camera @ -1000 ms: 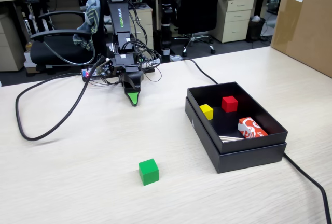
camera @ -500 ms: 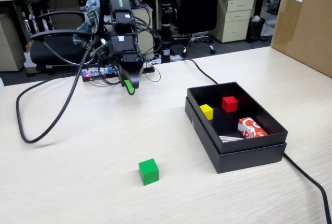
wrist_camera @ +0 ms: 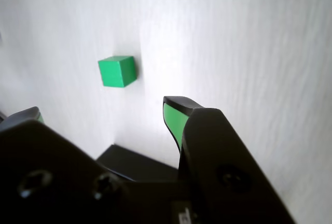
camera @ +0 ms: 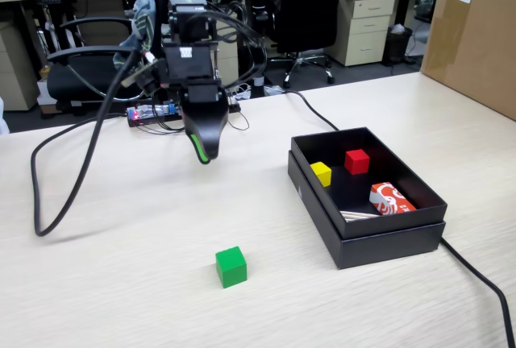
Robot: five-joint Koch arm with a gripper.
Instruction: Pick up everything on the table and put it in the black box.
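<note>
We log one green cube [camera: 230,267] on the surface [camera: 121,283] near its front edge, left of the black box [camera: 379,235]; the hand [camera: 202,155] hangs raised toward the far edge, well apart from the cube; in the wrist view its jaws stand released, grasping nothing.

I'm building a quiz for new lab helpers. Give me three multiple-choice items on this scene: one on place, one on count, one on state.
1. Where is the green cube?
A. In the black box
B. On the bare table
C. In the gripper

2. How many cubes lie in the black box?
A. Two
B. None
C. Four

3. How is the gripper?
A. Shut on the green cube
B. Open and empty
C. Resting in the box

Answers: 1 B, it sits alone on the table. 2 A, a yellow cube and a red cube. 3 B, the wrist view shows the jaws apart, nothing between.
</note>
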